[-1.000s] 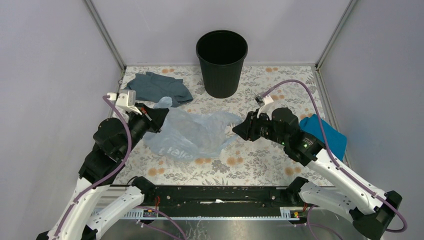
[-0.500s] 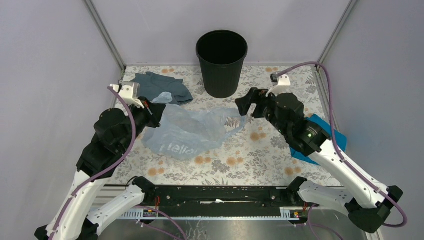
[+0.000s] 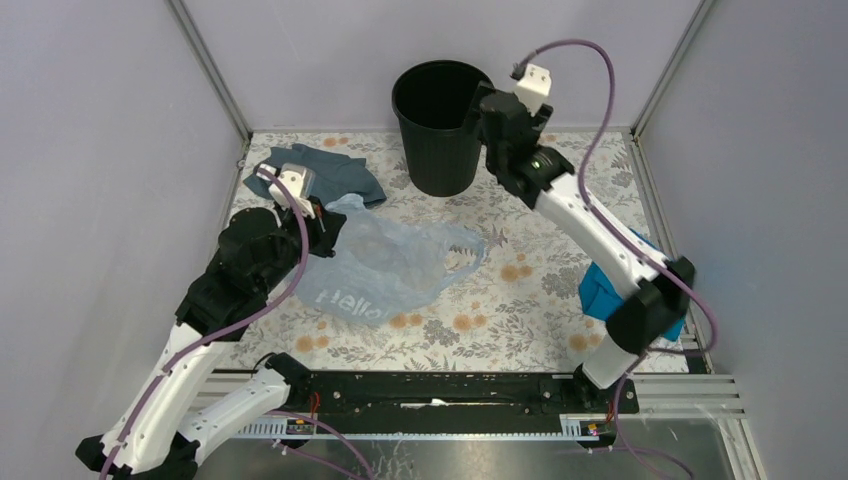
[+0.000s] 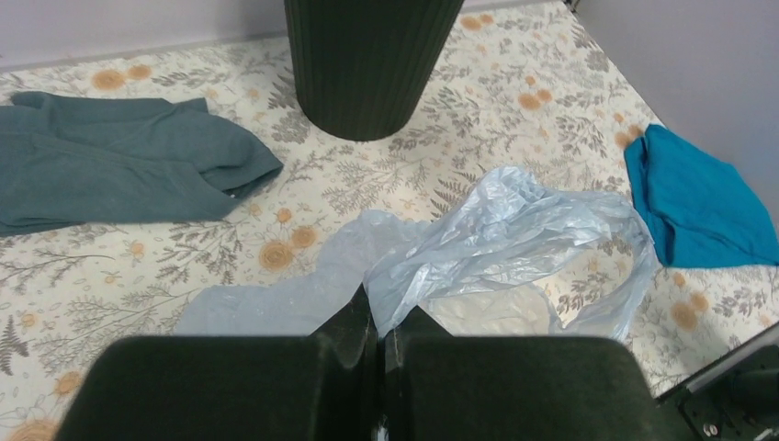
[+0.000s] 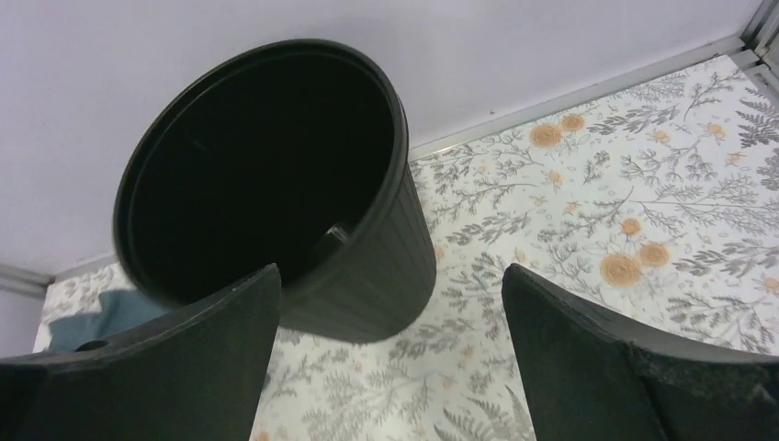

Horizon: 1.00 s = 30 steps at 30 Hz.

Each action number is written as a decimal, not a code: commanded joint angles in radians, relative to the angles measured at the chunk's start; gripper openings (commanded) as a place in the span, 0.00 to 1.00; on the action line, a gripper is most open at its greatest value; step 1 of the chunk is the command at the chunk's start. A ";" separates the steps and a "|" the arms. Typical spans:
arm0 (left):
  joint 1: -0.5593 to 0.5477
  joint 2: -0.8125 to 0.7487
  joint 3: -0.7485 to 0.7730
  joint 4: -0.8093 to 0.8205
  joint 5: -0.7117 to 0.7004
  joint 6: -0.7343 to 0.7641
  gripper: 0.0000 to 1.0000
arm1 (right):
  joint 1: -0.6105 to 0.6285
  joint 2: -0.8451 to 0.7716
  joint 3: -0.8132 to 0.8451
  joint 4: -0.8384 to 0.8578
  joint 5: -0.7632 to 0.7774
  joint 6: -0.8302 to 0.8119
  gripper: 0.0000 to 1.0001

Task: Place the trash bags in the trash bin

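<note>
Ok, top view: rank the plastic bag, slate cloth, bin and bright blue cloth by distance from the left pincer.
1. Trash bag, pinched in the left pincer.
2. Slate cloth, just behind it.
3. Trash bin, back centre.
4. Bright blue cloth, far right.

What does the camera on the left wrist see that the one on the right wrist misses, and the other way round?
Only the left wrist view shows the pale blue trash bag, pinched between the left fingers, and the bright blue folded piece. Only the right wrist view looks into the mouth of the trash bin, between the spread right fingers. Both show the bin's ribbed wall, the flowered table cover and some of the dark slate cloth.
</note>
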 commanded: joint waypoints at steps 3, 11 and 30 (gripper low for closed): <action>0.001 -0.017 -0.082 0.091 0.124 0.035 0.00 | -0.077 0.287 0.341 -0.091 -0.022 0.011 0.95; 0.001 -0.036 -0.128 0.116 0.144 0.044 0.00 | -0.099 0.535 0.633 -0.202 0.017 0.030 0.91; 0.002 -0.079 -0.096 0.119 0.157 0.018 0.00 | -0.097 0.493 0.523 -0.219 -0.027 0.094 0.18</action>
